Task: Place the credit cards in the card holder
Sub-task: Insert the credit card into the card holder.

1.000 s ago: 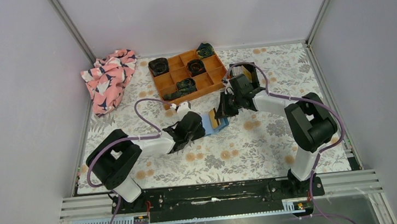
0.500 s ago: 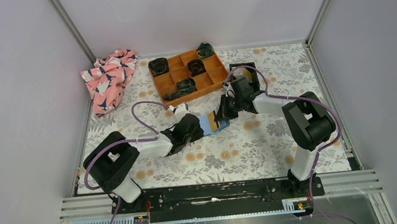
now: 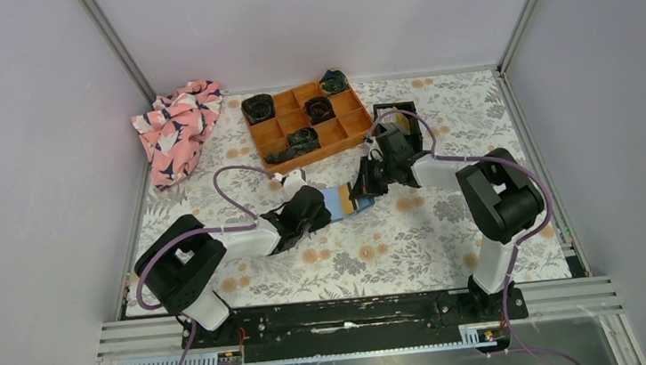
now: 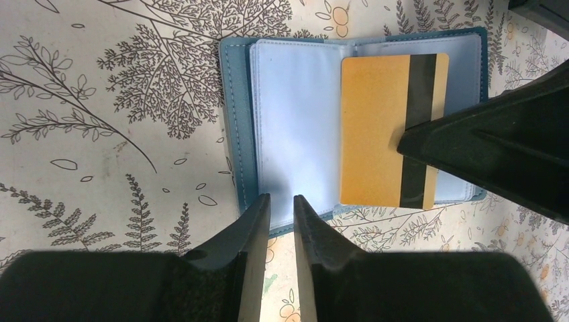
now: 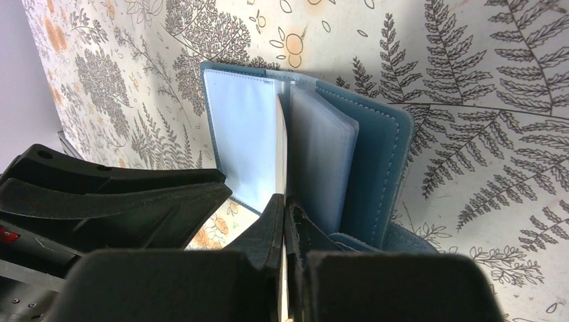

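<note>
The teal-blue card holder (image 3: pixel 339 204) lies open on the flowered tablecloth between my two arms, its pale clear sleeves (image 4: pixel 295 114) facing up. My right gripper (image 5: pixel 284 200) is shut on one credit card. That card shows gold with a black stripe in the left wrist view (image 4: pixel 376 127) and edge-on in the right wrist view (image 5: pixel 282 147), standing among the sleeves of the holder (image 5: pixel 376 154). My left gripper (image 4: pixel 282 198) sits at the holder's near edge. Its jaws stand almost together with nothing between them. Both grippers show from above, the left (image 3: pixel 320 208) and the right (image 3: pixel 363 188).
An orange compartment tray (image 3: pixel 346 135) with dark rolled items stands behind the holder. A small black square bin (image 3: pixel 396 111) is to its right, partly behind my right arm. A pink patterned cloth (image 3: pixel 178 129) lies at the back left.
My right gripper has moved a little lower with the card in it. My left arm shifted slightly left, then stayed still.
</note>
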